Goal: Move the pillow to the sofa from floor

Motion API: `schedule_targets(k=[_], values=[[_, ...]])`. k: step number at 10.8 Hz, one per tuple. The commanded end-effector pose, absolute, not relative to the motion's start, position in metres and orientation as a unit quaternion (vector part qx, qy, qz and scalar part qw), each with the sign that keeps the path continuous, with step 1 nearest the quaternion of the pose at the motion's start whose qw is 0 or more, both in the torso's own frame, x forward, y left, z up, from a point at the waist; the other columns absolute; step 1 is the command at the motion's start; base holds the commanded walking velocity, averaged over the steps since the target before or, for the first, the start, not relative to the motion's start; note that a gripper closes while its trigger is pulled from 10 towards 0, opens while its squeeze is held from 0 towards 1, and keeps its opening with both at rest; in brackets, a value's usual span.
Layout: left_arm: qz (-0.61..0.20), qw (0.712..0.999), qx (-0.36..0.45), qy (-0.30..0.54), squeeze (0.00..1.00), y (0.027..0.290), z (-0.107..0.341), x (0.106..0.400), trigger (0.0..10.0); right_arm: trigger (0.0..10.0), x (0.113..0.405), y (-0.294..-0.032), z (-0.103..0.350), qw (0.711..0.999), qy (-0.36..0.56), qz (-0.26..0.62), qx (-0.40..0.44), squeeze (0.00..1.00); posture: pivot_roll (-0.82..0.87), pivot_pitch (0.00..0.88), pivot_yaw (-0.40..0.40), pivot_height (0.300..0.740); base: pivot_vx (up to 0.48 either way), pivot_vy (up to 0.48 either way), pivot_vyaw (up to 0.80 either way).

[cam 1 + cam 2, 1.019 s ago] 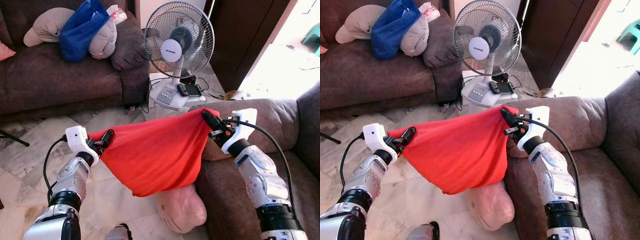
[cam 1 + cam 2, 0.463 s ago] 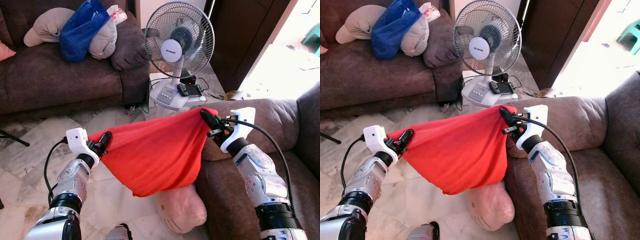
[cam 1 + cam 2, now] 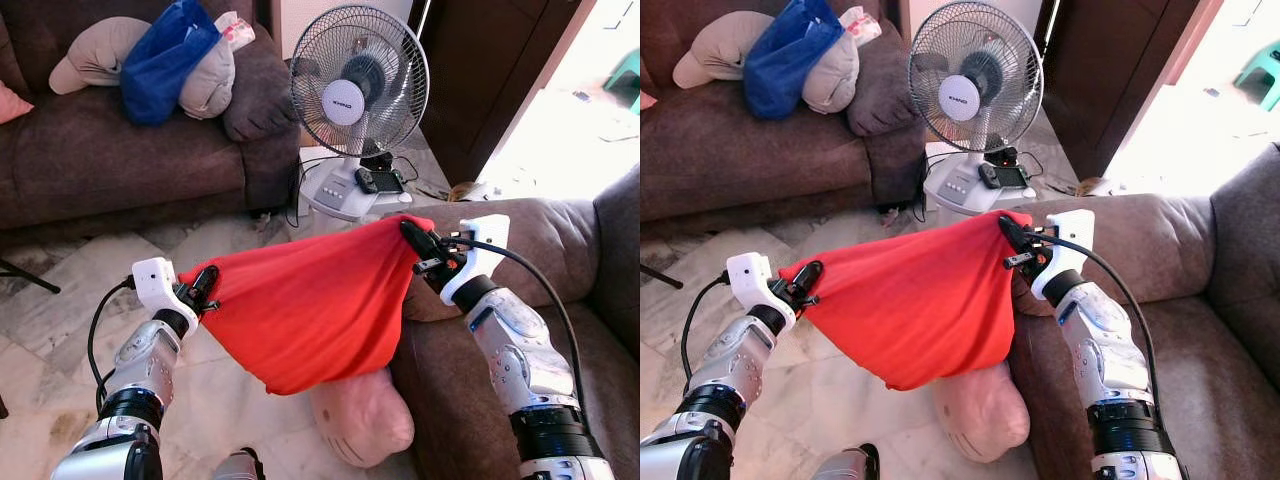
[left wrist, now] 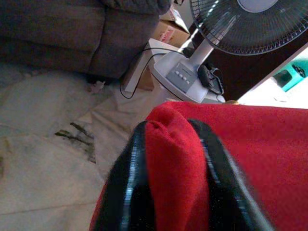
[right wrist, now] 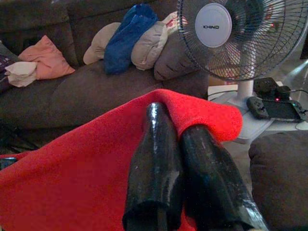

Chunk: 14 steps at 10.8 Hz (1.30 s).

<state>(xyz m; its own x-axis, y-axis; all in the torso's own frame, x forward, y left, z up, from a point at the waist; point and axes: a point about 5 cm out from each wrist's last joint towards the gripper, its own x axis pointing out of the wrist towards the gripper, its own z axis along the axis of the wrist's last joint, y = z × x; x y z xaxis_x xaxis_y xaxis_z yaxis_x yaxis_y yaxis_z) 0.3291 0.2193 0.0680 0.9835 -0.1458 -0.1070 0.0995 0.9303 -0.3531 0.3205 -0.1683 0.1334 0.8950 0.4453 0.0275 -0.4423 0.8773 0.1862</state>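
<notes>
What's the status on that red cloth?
Left claw and right claw both clamped on red cloth, held off floor. Sofa arm at right. Pink pillow underneath.

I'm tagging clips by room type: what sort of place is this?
Most likely a home living room: brown sofas strewn with cushions, a standing fan, and marble floor tiles.

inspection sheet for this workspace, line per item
surface: marble floor, bare near the left arm
job's things: red cloth held off the floor between both grippers, beside the near sofa
clutter: pink cushion on the floor against that sofa; grey cushions and blue bag on the far sofa
grippers: left gripper and right gripper each clamp a cloth corner
cables: fan cord on the floor
surroundings: dark door, sunlit doorway
</notes>
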Motion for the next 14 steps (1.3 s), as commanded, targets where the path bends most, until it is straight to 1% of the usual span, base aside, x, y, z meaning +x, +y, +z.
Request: schedule_targets(k=[1, 4, 5, 6, 7, 8, 9, 10, 11, 12, 13, 14], values=[[-0.067, 0.981, -0.168, 0.070, 0.00, 0.217, 0.064, 0.326, 0.0, 10.0, 0.325, -0.175, 0.153, 0.972, -0.038, 0.217, 0.085, 0.00, 0.05, 0.040, -0.089, 0.740, 0.000, 0.000, 0.00], [-0.090, 0.981, -0.151, 0.076, 0.00, 0.208, 0.056, 0.315, 0.0, 10.0, 0.325, -0.172, 0.150, 0.972, -0.035, 0.217, 0.088, 0.00, 0.06, 0.048, -0.088, 0.740, 0.000, 0.000, 0.00], [-0.088, 0.983, -0.146, 0.071, 0.00, 0.207, 0.057, 0.312, 0.0, 10.0, 0.324, -0.170, 0.149, 0.971, -0.033, 0.218, 0.090, 0.00, 0.07, 0.055, -0.088, 0.740, 0.000, 0.000, 0.00], [-0.074, 0.988, -0.129, 0.050, 0.00, 0.207, 0.064, 0.310, 0.0, 10.0, 0.324, -0.169, 0.147, 0.971, -0.031, 0.219, 0.092, 0.00, 0.07, 0.059, -0.087, 0.740, 0.000, 0.000, 0.00], [-0.024, 0.998, -0.063, 0.010, 0.00, 0.209, 0.082, 0.310, 8.8, 10.0, 0.324, -0.166, 0.146, 0.974, -0.034, 0.202, 0.101, 0.00, 0.08, 0.055, -0.087, 0.740, 0.000, 0.000, 0.00], [-0.007, 0.999, -0.046, -0.017, 0.00, 0.208, 0.093, 0.310, 10.0, 10.0, 0.326, -0.164, 0.147, 0.976, -0.040, 0.190, 0.101, 0.00, 0.08, 0.054, -0.085, 0.740, 0.000, 0.000, 0.00], [0.005, 0.996, -0.023, -0.084, 0.00, 0.197, 0.123, 0.308, 10.0, 10.0, 0.330, -0.166, 0.147, 0.988, -0.051, 0.136, 0.059, 0.00, 0.10, 0.046, -0.085, 0.740, 0.000, 0.000, 0.00], [0.010, 0.993, 0.006, -0.120, 0.00, 0.188, 0.140, 0.303, 10.0, 10.0, 0.331, -0.172, 0.153, 0.991, -0.077, 0.081, 0.070, 0.00, 0.11, 0.039, -0.083, 0.740, 0.000, 0.000, 0.00], [0.011, 0.988, 0.038, -0.146, 0.00, 0.181, 0.154, 0.296, 10.0, 10.0, 0.324, -0.166, 0.162, 0.987, -0.106, 0.086, 0.084, 0.00, 0.11, 0.035, -0.082, 0.740, 0.000, 0.000, 0.00], [0.017, 0.984, 0.064, -0.164, 0.00, 0.176, 0.165, 0.291, 10.0, 10.0, 0.318, -0.156, 0.164, 0.984, -0.113, 0.100, 0.093, 0.00, 0.10, 0.034, -0.079, 0.740, 0.000, 0.000, 0.00], [0.021, 0.980, 0.086, -0.179, 0.00, 0.169, 0.171, 0.289, 10.0, 10.0, 0.314, -0.144, 0.151, 0.985, -0.096, 0.118, 0.081, 0.00, 0.11, 0.037, -0.078, 0.740, 0.000, 0.000, 0.00], [0.035, 0.980, 0.089, -0.176, 0.00, 0.168, 0.171, 0.289, 10.0, 10.0, 0.316, -0.144, 0.144, 0.988, -0.089, 0.101, 0.076, 0.00, 0.11, 0.041, -0.078, 0.740, 0.000, 0.000, 0.00]])
